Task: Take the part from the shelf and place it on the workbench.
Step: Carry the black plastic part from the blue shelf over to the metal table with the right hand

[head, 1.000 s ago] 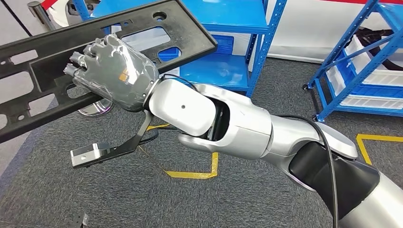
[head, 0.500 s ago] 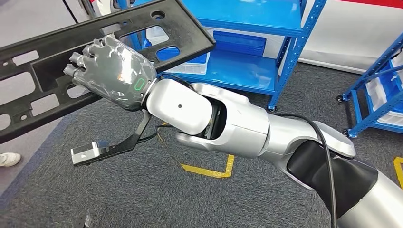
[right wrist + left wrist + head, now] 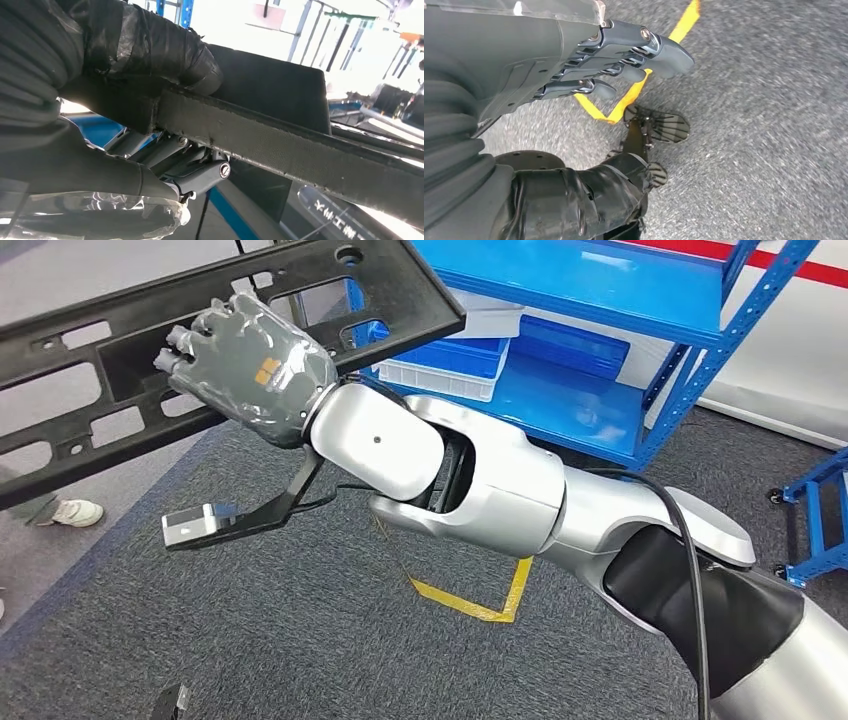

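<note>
The long black plastic frame part (image 3: 200, 350), pierced with rectangular cut-outs, is off the blue metal shelf (image 3: 600, 350) at one o'clock, gripped by the right hand (image 3: 250, 365) at ten o'clock. The left hand (image 3: 619, 60) hangs holding nothing, fingers loosely extended. Placing on the workbench remains.

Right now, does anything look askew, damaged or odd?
The long black plastic frame part is carried tilted, gripped one-handed by the right hand near one end, so most of its length overhangs unsupported. No damage shows. The left hand hangs empty above the carpet.

Black part (image 3: 200, 350), blue shelf (image 3: 600, 300), speckled grey carpet (image 3: 330, 640) crossed by yellow tape (image 3: 480, 605).
</note>
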`<state>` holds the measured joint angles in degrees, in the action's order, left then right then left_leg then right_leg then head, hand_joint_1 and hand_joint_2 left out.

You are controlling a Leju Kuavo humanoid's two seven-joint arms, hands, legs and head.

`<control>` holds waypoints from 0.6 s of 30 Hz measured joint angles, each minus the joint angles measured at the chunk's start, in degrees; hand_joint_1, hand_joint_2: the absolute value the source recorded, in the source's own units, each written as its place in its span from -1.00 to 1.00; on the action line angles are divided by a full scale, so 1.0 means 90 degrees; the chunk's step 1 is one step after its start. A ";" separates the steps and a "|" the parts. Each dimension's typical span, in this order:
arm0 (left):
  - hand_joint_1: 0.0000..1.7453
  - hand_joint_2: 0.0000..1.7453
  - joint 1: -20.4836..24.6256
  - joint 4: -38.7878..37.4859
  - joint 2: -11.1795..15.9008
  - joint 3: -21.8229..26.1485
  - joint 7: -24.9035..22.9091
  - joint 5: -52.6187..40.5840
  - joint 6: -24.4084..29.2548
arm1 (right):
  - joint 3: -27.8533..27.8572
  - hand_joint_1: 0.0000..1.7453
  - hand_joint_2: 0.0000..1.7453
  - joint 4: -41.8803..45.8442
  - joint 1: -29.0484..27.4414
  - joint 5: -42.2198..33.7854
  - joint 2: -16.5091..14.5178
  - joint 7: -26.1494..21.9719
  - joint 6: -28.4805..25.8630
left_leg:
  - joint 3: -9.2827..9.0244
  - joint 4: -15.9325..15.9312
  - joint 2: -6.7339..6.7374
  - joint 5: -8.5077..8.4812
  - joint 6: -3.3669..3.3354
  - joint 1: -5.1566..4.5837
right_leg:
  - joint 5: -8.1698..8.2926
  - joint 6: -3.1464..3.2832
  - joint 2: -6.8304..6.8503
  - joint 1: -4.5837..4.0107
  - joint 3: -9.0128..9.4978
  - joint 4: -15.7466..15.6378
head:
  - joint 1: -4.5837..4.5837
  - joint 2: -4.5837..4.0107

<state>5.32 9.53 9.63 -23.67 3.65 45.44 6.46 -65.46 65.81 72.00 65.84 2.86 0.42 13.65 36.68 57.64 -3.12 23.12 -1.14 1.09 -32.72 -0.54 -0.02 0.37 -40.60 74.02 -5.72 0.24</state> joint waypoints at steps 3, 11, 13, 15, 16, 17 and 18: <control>-1.00 1.00 -0.0020 0.0000 0.0004 0.0000 -0.0019 0.0042 0.0017 | 0.0000 1.00 1.00 -0.0280 0.0224 -0.0003 0.0061 -0.0043 0.0033 | 0.0146 0.0164 -0.0264 0.0003 0.0080 0.0037 | 0.0491 -0.0031 -0.0327 0.0083 0.0562 -0.1111 | -0.0002 0.0000; -1.00 1.00 -0.0085 -0.0001 0.0020 -0.0002 -0.0071 0.0087 0.0042 | 0.0000 1.00 1.00 -0.0681 0.0369 -0.0016 0.0124 -0.0105 0.0120 | 0.0322 0.0162 -0.0571 -0.0125 0.0292 0.0080 | 0.0597 0.0050 -0.0329 0.0063 0.0643 -0.1416 | -0.0002 0.0000; -1.00 1.00 -0.0105 -0.0004 0.0023 -0.0002 -0.0084 0.0087 0.0051 | 0.0000 1.00 1.00 -0.0781 0.0425 -0.0018 0.0126 -0.0097 0.0133 | 0.0373 0.0242 -0.0409 -0.0068 0.0314 0.0061 | 0.0629 0.0099 -0.0250 0.0091 0.0638 -0.1449 | 0.0021 0.0000; -1.00 1.00 -0.0123 -0.0007 0.0016 -0.0002 -0.0101 0.0092 0.0062 | 0.0001 1.00 1.00 -0.1131 0.0601 -0.0061 0.0138 -0.0068 0.0194 | 0.0779 0.1187 0.0047 0.0399 0.0357 0.0034 | 0.0672 0.0173 0.0013 0.0086 0.0617 -0.1484 | 0.0066 0.0000; -1.00 1.00 -0.0127 -0.0007 0.0008 -0.0002 -0.0106 0.0098 0.0062 | 0.0001 1.00 1.00 -0.1325 0.0694 -0.0087 0.0145 -0.0055 0.0230 | 0.0954 0.1638 0.0276 0.0602 0.0368 0.0020 | 0.0684 0.0194 0.0154 0.0062 0.0608 -0.1490 | 0.0089 0.0000; -1.00 1.00 -0.0124 -0.0007 0.0004 -0.0002 -0.0104 0.0109 0.0058 | 0.0001 1.00 1.00 -0.1517 0.0779 -0.0114 0.0154 -0.0047 0.0266 | 0.1025 0.1906 0.0340 0.0694 0.0362 0.0024 | 0.0685 0.0201 0.0290 0.0040 0.0600 -0.1488 | 0.0089 0.0000; -1.00 1.00 -0.0125 -0.0008 0.0004 -0.0002 -0.0100 0.0120 0.0052 | 0.0001 1.00 1.00 -0.1646 0.0847 -0.0123 0.0160 -0.0047 0.0284 | 0.0860 0.1659 0.0361 0.0554 0.0335 0.0015 | 0.0683 0.0202 0.0377 0.0027 0.0601 -0.1488 | 0.0089 0.0000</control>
<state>4.20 9.46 9.67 -23.69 2.74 46.52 6.93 -65.46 51.00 79.62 64.73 4.31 -0.01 16.21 44.41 72.58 0.13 28.10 1.87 1.23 -26.58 1.28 3.38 0.61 -35.19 60.63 -4.92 0.24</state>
